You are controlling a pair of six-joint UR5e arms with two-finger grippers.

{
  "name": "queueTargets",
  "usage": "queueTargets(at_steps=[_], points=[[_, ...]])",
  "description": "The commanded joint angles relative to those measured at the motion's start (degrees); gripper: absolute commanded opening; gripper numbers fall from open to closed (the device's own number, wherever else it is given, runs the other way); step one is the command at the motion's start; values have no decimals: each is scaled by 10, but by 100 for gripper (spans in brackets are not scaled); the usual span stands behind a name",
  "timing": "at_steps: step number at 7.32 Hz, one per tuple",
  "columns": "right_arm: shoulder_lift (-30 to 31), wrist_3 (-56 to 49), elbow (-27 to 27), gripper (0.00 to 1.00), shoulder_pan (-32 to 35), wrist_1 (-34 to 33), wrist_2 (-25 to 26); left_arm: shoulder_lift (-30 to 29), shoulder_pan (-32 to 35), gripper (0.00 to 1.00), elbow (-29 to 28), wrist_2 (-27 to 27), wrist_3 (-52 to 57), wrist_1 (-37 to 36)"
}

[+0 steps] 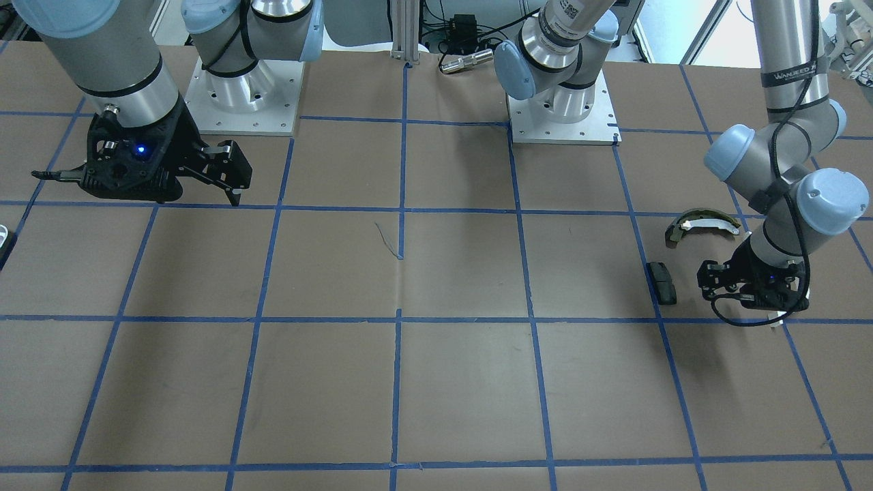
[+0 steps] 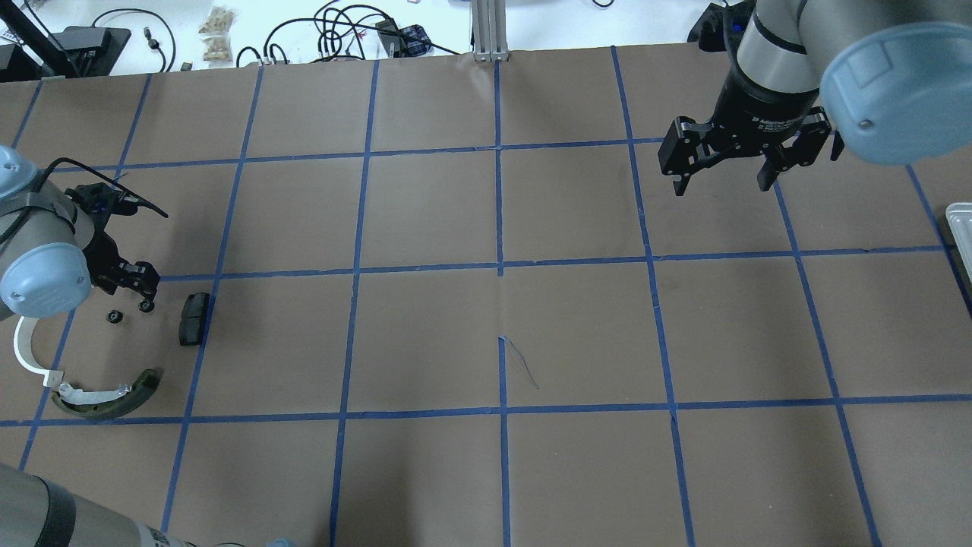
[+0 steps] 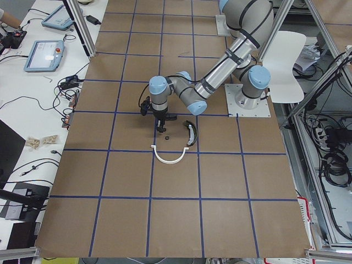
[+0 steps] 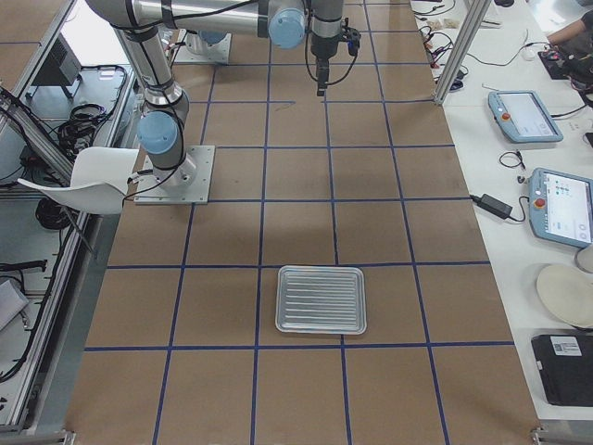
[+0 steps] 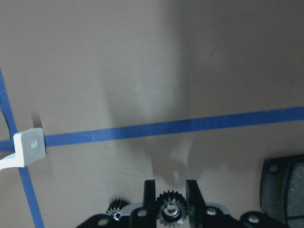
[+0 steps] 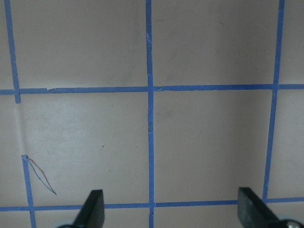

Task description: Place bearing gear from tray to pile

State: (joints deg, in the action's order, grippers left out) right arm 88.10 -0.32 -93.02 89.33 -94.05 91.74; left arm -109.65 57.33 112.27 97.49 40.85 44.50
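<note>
One gear [image 5: 171, 209] lies below my left claw's [image 2: 143, 302] open tips, a second gear [image 2: 114, 317] left of it and the pad [image 2: 194, 317] right. The shoe [image 2: 106, 399] and strip [image 2: 26, 351] lie nearer the base, the tray [image 4: 321, 299] far right on the surface [image 2: 486, 213].

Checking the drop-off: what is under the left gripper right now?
A small black toothed gear sits below the fingers of the left gripper, a second black gear beside it. The fingers are not gripping it.

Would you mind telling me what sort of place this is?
Most likely a robotics lab workcell. A left arm and a right arm are mounted on a paper-covered table marked with a blue tape grid, and teach pendants lie beside it.
</note>
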Motion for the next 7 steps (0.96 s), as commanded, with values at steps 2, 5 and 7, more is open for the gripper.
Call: queueTargets(at_steps=[2, 5, 7], points=[[2, 4, 29, 100, 1, 14, -3, 71, 51, 100, -57, -28, -94, 162], [1, 2, 36, 100, 0, 16, -2, 126, 209, 100, -195, -46, -342, 400], [4, 3, 35, 100, 3, 56, -4, 149, 297, 100, -246, -81, -423, 424]])
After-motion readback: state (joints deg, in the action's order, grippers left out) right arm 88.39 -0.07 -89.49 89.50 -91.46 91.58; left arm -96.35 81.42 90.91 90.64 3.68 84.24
